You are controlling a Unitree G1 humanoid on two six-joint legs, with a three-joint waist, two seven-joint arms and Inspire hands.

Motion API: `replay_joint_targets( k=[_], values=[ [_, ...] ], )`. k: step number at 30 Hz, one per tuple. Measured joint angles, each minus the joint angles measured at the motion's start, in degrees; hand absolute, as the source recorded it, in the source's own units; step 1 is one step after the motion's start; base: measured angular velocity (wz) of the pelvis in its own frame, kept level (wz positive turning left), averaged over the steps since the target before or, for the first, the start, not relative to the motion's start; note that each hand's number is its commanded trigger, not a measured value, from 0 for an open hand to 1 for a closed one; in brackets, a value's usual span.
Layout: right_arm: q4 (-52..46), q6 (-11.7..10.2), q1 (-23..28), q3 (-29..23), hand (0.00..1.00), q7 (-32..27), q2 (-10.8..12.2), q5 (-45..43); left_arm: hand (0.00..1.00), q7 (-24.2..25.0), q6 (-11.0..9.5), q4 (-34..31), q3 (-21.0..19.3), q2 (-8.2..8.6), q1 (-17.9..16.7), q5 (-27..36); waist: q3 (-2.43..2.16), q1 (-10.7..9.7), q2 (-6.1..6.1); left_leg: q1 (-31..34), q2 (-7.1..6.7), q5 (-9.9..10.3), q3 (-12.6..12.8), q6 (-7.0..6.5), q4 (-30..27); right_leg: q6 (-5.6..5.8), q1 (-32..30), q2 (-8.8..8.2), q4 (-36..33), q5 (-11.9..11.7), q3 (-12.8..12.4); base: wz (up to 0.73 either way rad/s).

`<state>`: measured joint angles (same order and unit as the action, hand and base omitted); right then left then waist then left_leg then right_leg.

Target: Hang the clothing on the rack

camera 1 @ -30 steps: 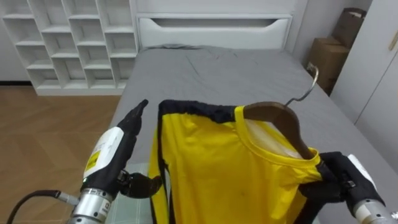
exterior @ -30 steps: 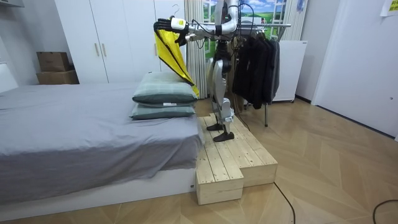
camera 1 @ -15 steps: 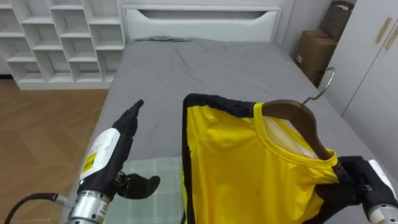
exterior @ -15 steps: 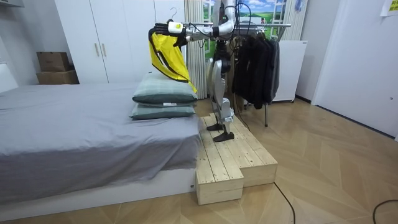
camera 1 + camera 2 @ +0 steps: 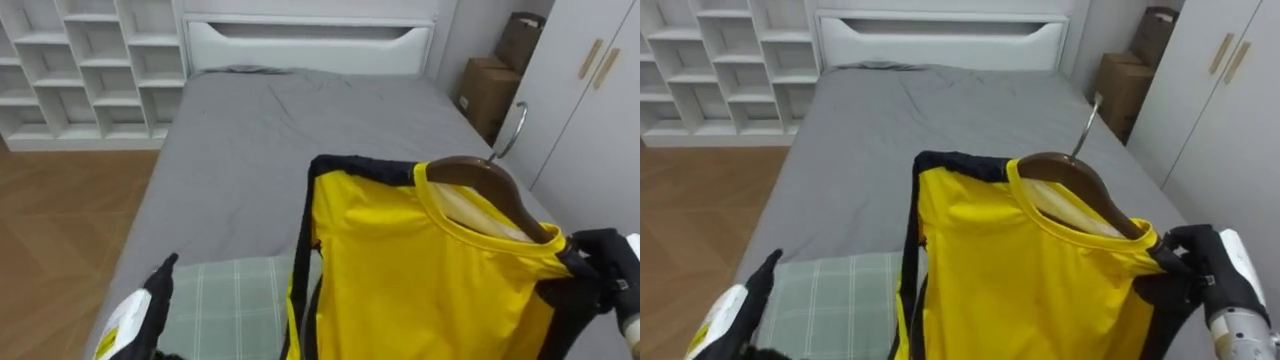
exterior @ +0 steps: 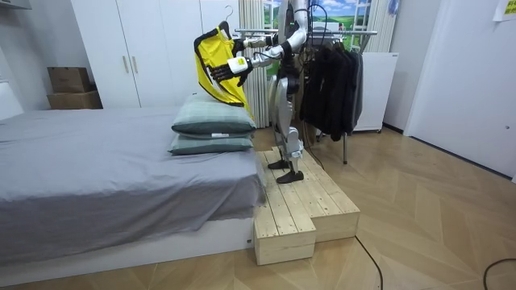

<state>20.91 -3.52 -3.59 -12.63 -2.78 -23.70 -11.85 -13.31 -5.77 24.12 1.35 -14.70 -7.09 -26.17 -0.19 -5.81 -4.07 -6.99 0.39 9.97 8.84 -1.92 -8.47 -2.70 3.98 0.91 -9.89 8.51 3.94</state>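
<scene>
a grey bed (image 5: 260,140) stretches ahead of the robot, which stands on a wooden platform (image 6: 306,209) between the mattress and a clothes rack (image 6: 355,34) hung with dark garments (image 6: 330,80). the rack is at its back. 2 stacked pillows (image 6: 211,125) lie on the bed just below the load. the yellow shirt (image 5: 420,270), trimmed in black, is raised in the air over the bed's near end, draped on a wooden hanger (image 5: 490,180). the right hand (image 5: 605,265) is clamped round the shirt's shoulder where the cloth covers 1 end of the hanger. the left hand (image 5: 140,315) sits low at the left, apart from the shirt, over the checked pillow; whether it is spread or curled cannot be told. the metal hook (image 5: 512,125) points up and away, free of any rail.

the likely trouble is the 1-ended hold. the hanger slopes, so the far shoulder could slide off the wood. judging by the room view, the robot must turn on the narrow platform to reach the rack. a misplaced foot near the edge could unbalance it. the hanging hem could drag on the pillows. the hook could also catch the dark garments and miss the rail.
</scene>
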Motion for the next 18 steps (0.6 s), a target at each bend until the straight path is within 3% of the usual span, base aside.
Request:
replay_joint_targets(
  k=[5, 14, 16, 18],
  values=[
    [-5.3, -0.2, 0.5, -2.0, 1.0, -0.1, 0.0, -2.6, 0.0, -0.6, -0.8, 0.7, -5.6, 0.74, -2.1, 1.0, -0.16, -0.1, -0.69, 0.3, 0.22, 0.2, 0.6, 0.23, 0.1, -0.35, -0.9, 0.28, -0.1, -0.2, -0.9, -0.12],
    [-10.7, -0.2, 3.7, -5.7, 1.0, -2.5, -0.6, -4.4, 0.0, -2.6, -0.9, 5.8, -5.8, 0.95, -4.9, 0.6, -0.09, 0.0, -0.81, 0.2, 0.31, 0.3, 1.4, 0.43, 0.3, -0.36, -0.8, 0.43, -0.1, -0.3, -1.2, -0.03],
    [-10.8, -0.2, 3.9, -5.7, 1.0, -2.5, -0.6, -5.5, 0.0, -3.0, -0.9, 8.9, -5.8, 1.1, -4.9, 0.8, 0.02, 0.1, -0.82, 0.2, 0.34, 0.3, 2.0, 0.44, 0.6, -0.39, -0.9, 0.62, -0.2, -0.3, -2.0, -0.13],
    [-10.9, -0.1, 4.1, -5.7, 1.0, -2.6, -0.6, -6.0, 0.0, -3.5, -0.8, 12.2, -5.8, 1.23, -4.8, 1.0, 0.44, 0.0, -1.05, 0.2, 0.34, 0.3, 2.0, 0.46, 0.8, -0.39, -1.0, 0.69, -0.2, -0.3, -2.1, -0.05]
  ],
)
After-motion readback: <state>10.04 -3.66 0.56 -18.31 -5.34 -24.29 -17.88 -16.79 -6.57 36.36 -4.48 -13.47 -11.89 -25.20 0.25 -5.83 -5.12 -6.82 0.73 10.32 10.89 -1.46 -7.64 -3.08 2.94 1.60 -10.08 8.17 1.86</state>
